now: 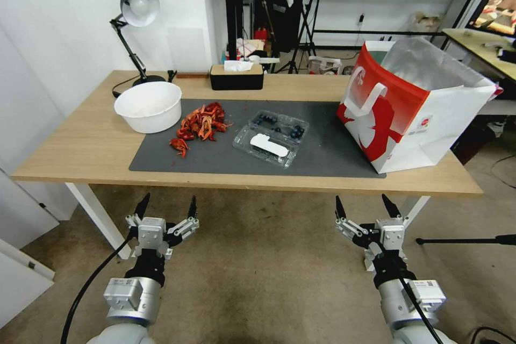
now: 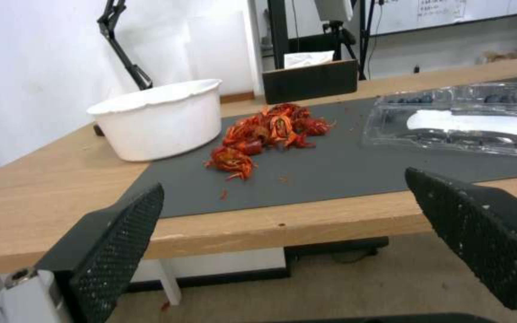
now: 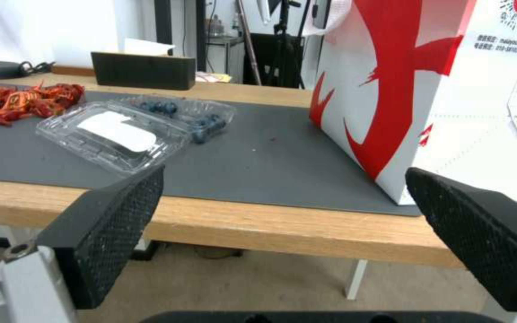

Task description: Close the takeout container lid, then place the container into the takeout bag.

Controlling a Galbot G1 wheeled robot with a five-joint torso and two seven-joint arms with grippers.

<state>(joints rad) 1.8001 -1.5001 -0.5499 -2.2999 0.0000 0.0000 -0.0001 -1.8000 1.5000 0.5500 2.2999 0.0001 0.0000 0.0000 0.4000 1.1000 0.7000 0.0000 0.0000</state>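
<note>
**Clamshell open on the mat, both hands spread in front of the desk edge**

Standing upright at the right end of the wooden desk (image 1: 80, 145), partly on the dark grey mat (image 1: 322, 150): takeout bag (image 1: 414, 107), boxy, red and white, mouth open, silver foil lining showing, flat white handle folded against its red face. Much bigger than anything else here.

Lying flat near the mat's middle, well apart from the bag: takeout container (image 1: 270, 138), clear plastic with rounded corners, hinged open. Dark blue berries in the far half; the lid (image 1: 263, 148), nearer half, laid open toward the desk's front edge with a white oblong sticker on it.

Left of the container: a heap of red crayfish shells (image 1: 200, 124), then a round white bowl (image 1: 149, 106).

Held in front of the desk, off the edge, pointing level and forward: left hand (image 1: 166, 207) and right hand (image 1: 367, 205), fingers spread wide, gripping nothing, touching nothing.
</note>
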